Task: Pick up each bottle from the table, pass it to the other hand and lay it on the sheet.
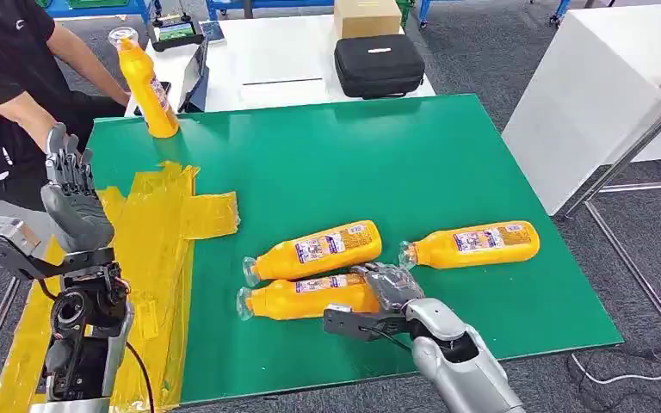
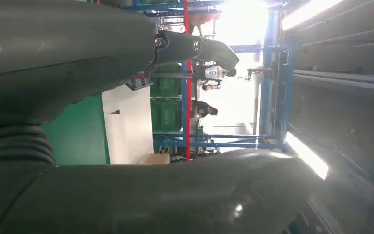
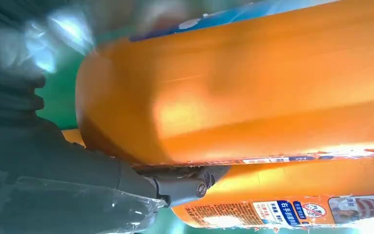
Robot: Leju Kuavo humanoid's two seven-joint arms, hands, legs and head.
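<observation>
Three orange bottles lie on the green table (image 1: 447, 155). My right hand (image 1: 392, 288) grips the nearest bottle (image 1: 310, 298) at its base end; the bottle still lies on the table. In the right wrist view that bottle (image 3: 253, 83) sits close, with my finger (image 3: 175, 187) wedged between it and the second bottle (image 3: 297, 195). The second bottle (image 1: 318, 249) touches the first, and the third (image 1: 478, 243) lies to the right. A fourth bottle (image 1: 148, 86) stands upright at the far left corner. My left hand (image 1: 73, 194) (image 2: 78, 48) is raised and open beside the yellow sheet (image 1: 159, 232).
A person in a black shirt (image 1: 9, 86) sits at the far left, an arm reaching toward the upright bottle. Behind the green table is a white table (image 1: 284, 60) with a black case (image 1: 377, 64) and a cardboard box (image 1: 366, 17). Another white table (image 1: 620, 77) stands at the right.
</observation>
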